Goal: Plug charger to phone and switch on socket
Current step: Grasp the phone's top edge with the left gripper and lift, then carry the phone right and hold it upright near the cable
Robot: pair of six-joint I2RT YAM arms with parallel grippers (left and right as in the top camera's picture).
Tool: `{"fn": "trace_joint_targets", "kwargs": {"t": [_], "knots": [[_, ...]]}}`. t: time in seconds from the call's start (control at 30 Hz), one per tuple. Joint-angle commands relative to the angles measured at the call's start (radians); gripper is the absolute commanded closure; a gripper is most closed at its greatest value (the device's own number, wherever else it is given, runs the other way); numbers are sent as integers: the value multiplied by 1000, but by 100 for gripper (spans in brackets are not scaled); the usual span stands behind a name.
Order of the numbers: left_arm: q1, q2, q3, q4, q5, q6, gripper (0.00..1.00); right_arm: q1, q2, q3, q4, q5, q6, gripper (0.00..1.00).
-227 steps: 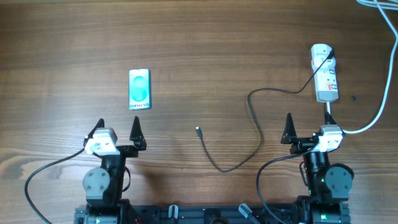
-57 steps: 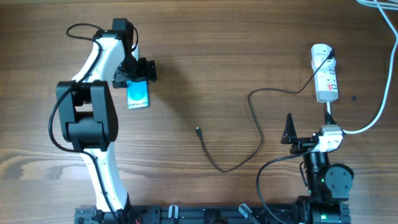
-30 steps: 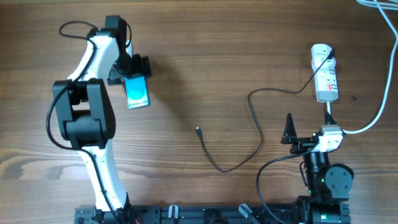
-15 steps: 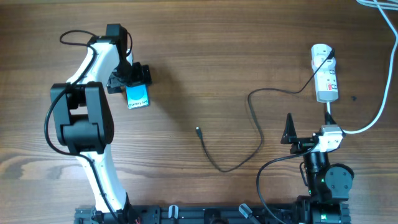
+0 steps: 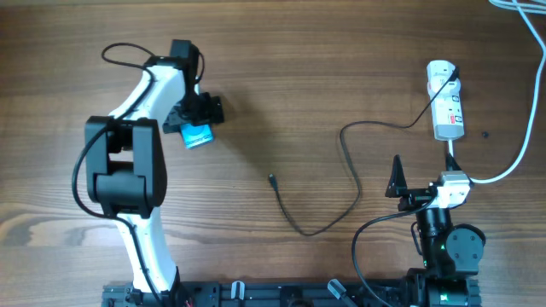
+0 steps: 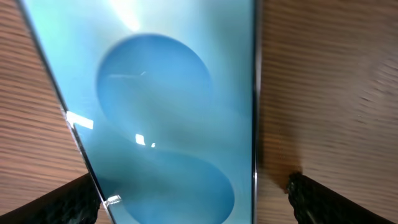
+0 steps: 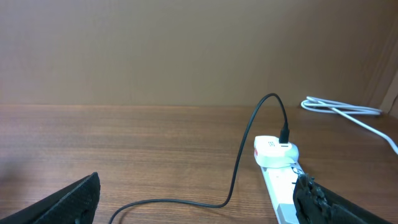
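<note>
Now the left hand (image 5: 200, 112) sits further right than half a second ago. The phone (image 5: 198, 136) has gone with it: before, it lay square to the tabletop (image 5: 273, 51); it now lies skewed, its lower end swung right, its upper part hidden under the hand. In the left wrist view the teal screen fills the space between the two fingers. The finger at the lower left (image 6: 59, 205) meets the phone's edge, while the one at the lower right (image 6: 336, 199) stands apart from the other edge, with a strip of wood and shadow between. So the hand straddles the phone, a little wider than it, not clamped. The phone is still on the wood.

Right of the phone nothing has moved. The charger (image 5: 309, 232) lies in its loose curve mid-tabletop, its plug tip (image 5: 271, 178) well apart from the phone, its other end running up to the socket (image 5: 445, 101) at the far right. The right hand (image 5: 420, 184) rests near the front edge below the socket, fingers spread wide, holding nothing. A thicker white cable (image 5: 520, 153) runs along the right edge.
</note>
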Motion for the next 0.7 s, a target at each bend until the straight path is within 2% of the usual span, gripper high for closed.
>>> {"fn": "trace_joint_targets", "kwargs": {"t": [0.0,0.27,0.47,0.67], "knots": [[-76,105,-72,-2,109,-76,0,5,-7,-1,3,13,11,0],[-227,105,-72,6,103,-134,0,5,-7,-1,3,13,11,0],[-325,105,-72,8,31,-283,0,5,-7,-1,3,13,11,0],[-338,105,-72,36,-53,-420,0,5,-7,-1,3,13,11,0]]}}
